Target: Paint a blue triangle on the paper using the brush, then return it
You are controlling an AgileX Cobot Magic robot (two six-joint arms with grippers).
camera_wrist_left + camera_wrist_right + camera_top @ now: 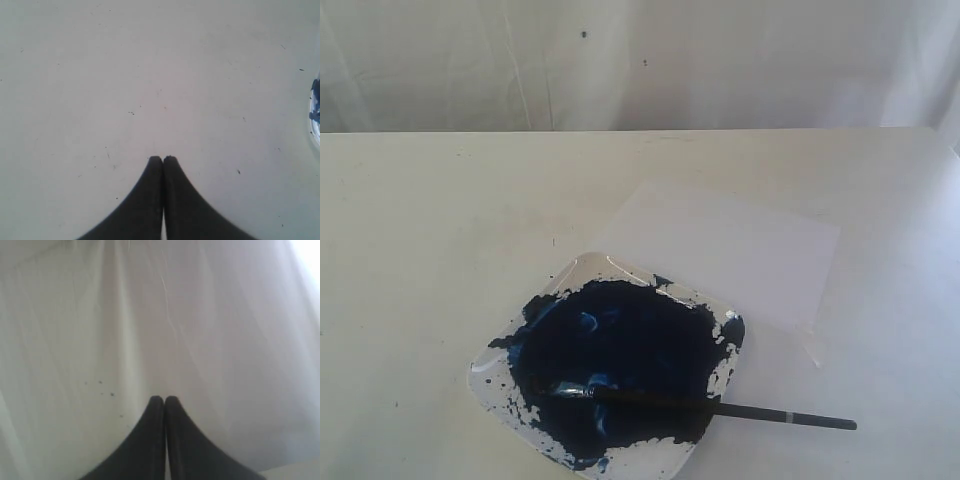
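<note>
Cream table (420,250) holds white paper (740,250) and black-handled brush (720,408) across the tray (605,266); left gripper (163,159), right gripper (164,399) closed, empty.

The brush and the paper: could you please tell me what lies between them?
In the exterior view, the dark blue paint and the tray's far rim separate the brush from the paper; past the tray, only bare table.

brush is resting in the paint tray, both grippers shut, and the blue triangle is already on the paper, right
Not quite: the exterior view shows the paper blank, no triangle painted yet. The rest holds: the brush lies with its bristles in the paint tray, and the left gripper and right gripper are both shut.
</note>
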